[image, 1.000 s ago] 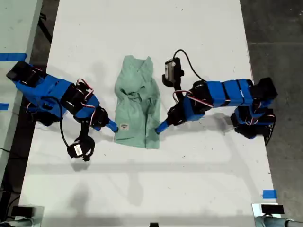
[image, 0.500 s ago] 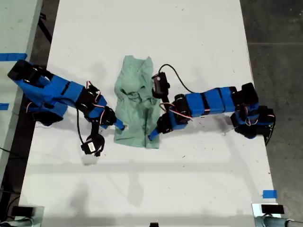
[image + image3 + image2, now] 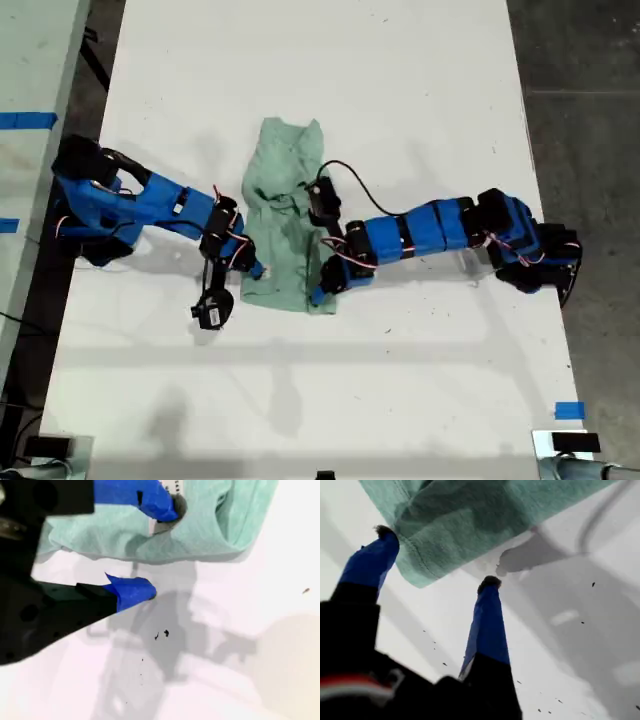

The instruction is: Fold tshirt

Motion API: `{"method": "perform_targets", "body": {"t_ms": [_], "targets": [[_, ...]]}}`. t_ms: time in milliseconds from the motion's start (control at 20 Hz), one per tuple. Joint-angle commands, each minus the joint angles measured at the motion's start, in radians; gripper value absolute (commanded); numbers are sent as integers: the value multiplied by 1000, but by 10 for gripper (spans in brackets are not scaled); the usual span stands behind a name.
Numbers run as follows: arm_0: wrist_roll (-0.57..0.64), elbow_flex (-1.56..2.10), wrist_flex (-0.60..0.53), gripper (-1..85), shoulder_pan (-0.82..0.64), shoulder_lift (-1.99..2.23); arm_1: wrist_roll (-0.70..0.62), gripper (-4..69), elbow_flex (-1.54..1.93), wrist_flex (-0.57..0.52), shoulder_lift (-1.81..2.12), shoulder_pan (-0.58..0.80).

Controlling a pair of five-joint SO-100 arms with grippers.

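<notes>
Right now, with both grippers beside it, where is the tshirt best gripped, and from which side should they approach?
Probably grip the tshirt at the two corners of its hem, the end toward the exterior view's bottom. It lies as a narrow strip, so both corners are reachable from the sides. My first gripper suits the exterior view's right side and my second gripper its left, each with open jaws straddling the edge.

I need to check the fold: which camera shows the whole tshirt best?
The exterior view: the tshirt lies there complete, between both arms. The first wrist view shows only a hem corner; the second, only a bunched edge.
</notes>
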Motion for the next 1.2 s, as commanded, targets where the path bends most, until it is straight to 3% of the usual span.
{"method": "perform_targets", "body": {"t_ms": [0, 100, 250, 300, 400, 450, 700, 1150], "targets": [[41, -112, -15, 198, 23, -57, 0, 337, -80, -40, -6, 5], [46, -181, -21, 177, 46, -126, -2, 319, -89, -55, -28, 0], [35, -210, -64, 113, 81, -146, -5, 238, -89, -81, -55, -6], [17, -212, -75, 81, 94, -146, -6, 198, -89, -89, -60, -11], [-9, -219, -101, 1, 129, -143, 2, 32, -89, -92, -61, -15], [-31, -232, -112, 1, 152, -141, -2, -12, -89, -94, -61, -17], [-117, -299, -121, 1, 241, -141, -9, -10, -89, -95, -44, -43], [-120, -509, -130, 1, 293, -133, -94, -10, -92, -6, 201, -117]]}}
